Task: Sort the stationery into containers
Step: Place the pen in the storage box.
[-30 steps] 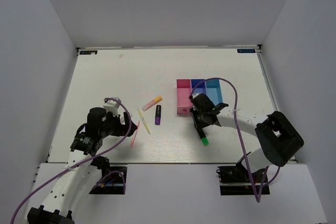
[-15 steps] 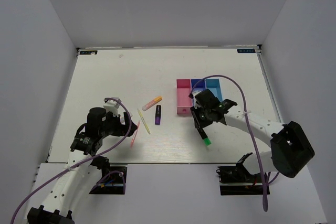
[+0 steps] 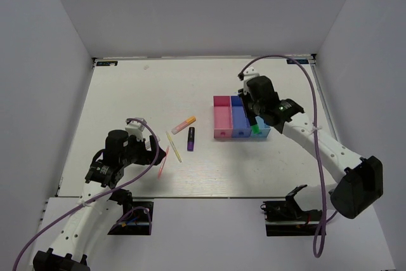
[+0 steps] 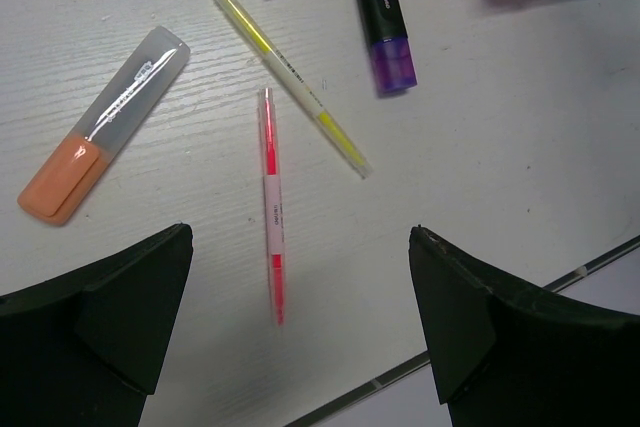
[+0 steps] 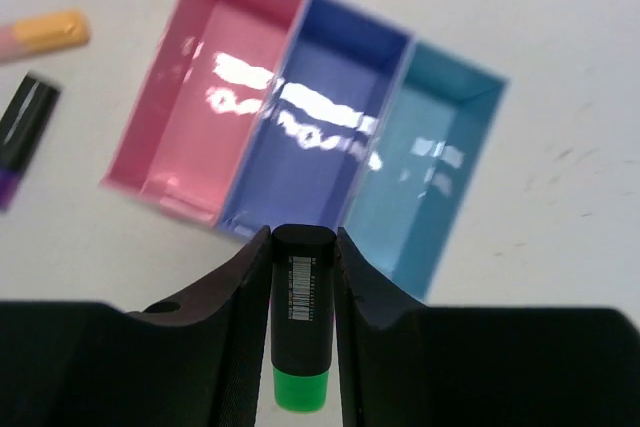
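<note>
R: right gripper [image 5: 303, 247] clamps green highlighter [image 5: 302, 347] above bins' [image 5: 318, 57] near rim, toward right edge | L: left gripper [image 4: 298, 277] spread wide over pink-red pen [image 4: 271, 217], toward near edge | purple highlighter [image 4: 383, 7] cut off in left wrist view

A white table [image 3: 139, 93] carries three joined bins [image 3: 240, 133] at centre right; an orange-pink highlighter [image 3: 184, 124], purple highlighter [image 3: 191, 138], yellow pen [image 3: 174, 146] and pink-red pen [image 3: 163, 162] lie centre left.

Each arm [image 3: 317, 144] has white links, black joints and a purple cable [image 3: 279, 57]. Left hand [image 4: 300, 347] and right hand [image 5: 302, 277] have black fingers [image 4: 100, 327]; a white block [image 3: 135, 129], perhaps a connector, tops the left wrist.
</note>
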### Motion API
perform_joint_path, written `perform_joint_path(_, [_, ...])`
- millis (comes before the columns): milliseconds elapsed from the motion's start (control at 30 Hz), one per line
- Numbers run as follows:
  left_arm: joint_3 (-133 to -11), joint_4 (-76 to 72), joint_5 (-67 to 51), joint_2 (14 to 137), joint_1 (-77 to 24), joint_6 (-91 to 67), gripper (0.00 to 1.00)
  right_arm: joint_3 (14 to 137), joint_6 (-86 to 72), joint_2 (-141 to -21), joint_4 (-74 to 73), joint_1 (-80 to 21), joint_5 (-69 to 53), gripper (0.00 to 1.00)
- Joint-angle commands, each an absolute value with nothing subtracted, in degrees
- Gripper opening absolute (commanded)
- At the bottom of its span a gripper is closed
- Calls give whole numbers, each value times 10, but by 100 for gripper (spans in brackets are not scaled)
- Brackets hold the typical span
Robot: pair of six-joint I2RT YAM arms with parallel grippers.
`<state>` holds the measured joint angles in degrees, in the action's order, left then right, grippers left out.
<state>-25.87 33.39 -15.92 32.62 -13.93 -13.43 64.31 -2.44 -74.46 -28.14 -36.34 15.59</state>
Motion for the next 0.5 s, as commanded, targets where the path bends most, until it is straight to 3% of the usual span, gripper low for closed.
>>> perform_joint_path(0, [-274,331,-169,326,-136,-127,99,684,14,-779,-238,-338,226,0])
perform_joint_path(467, [-272,316,-154,340,-136,-126,99,741,11,-931,-167,-251,251,0])
